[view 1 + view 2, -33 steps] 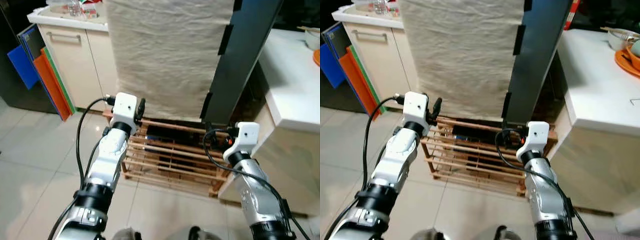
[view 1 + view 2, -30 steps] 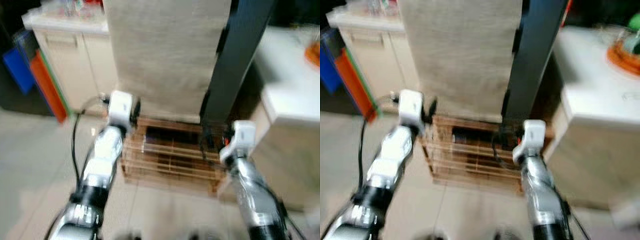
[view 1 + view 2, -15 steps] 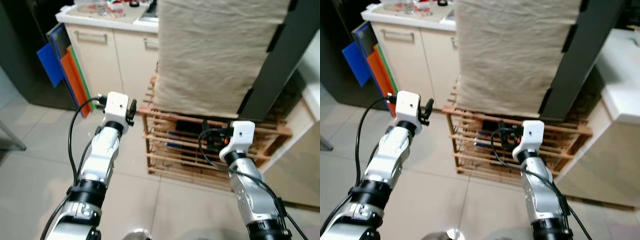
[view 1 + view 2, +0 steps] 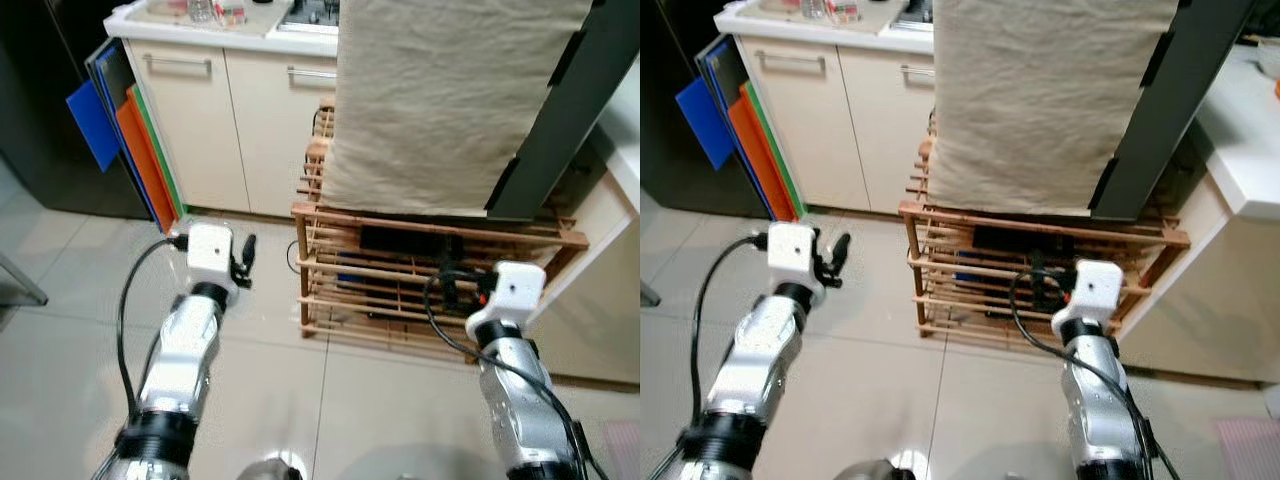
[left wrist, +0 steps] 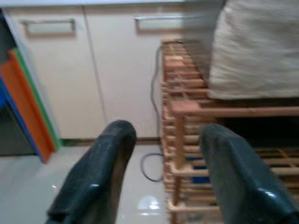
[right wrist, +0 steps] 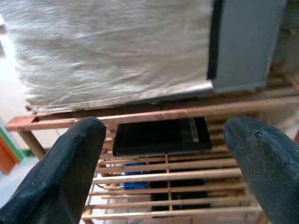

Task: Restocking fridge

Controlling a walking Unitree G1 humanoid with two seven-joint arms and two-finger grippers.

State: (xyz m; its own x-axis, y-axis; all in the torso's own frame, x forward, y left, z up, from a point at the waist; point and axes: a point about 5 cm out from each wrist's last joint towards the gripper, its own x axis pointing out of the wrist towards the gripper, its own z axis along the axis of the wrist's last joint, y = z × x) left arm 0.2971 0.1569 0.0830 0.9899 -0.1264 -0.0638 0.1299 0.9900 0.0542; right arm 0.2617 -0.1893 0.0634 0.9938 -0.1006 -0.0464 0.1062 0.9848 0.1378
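Ahead of you a wooden rack stands on the floor, a cloth hanging over its top. Cabinets stand behind and left of it, with flat boards leaning at their left end. A counter adjoins the rack's right.

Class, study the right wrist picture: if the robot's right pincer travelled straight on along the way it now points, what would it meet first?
Most likely the wooden slatted rack. The open right pincer frames its top rail and the black flat item lying just under it, below the beige cloth. Depth is unclear, so rail or black item could come first.
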